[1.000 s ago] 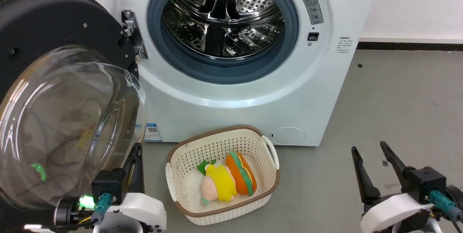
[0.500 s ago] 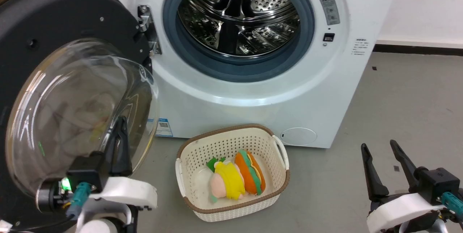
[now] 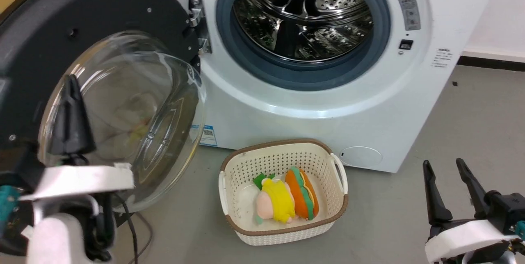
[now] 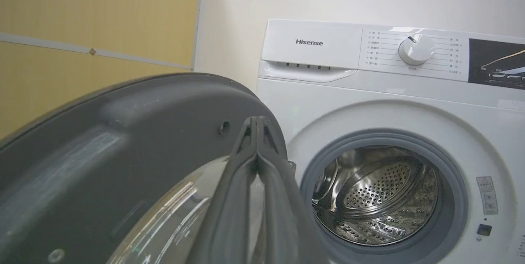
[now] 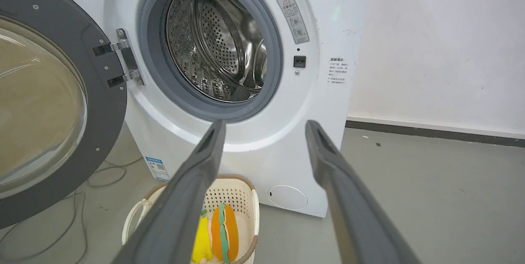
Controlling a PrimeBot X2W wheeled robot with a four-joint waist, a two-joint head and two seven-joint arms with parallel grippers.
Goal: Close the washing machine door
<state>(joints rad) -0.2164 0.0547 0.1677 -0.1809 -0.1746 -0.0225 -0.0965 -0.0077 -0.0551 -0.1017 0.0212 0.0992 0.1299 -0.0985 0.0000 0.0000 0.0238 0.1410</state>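
Left gripper (image 4: pixel 256 126) has its fingers pinched together, empty, right by the round black-rimmed glass washing machine door (image 3: pixel 123 5); can't tell if touching. Right gripper (image 3: pixel 443 165) is spread wide, holding nothing.

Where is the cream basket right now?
Head view, lower centre: the cream basket sits on the floor before the washing machine, right of the open washing machine door.

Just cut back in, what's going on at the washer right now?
The washing machine door stands wide open, swung to the left of the washing machine, not yet closed. The left tool, fingers shut, is raised close in front of the door; contact cannot be judged. The right tool is open, low on the right, holding nothing. A basket with plush toys sits in front of the machine.
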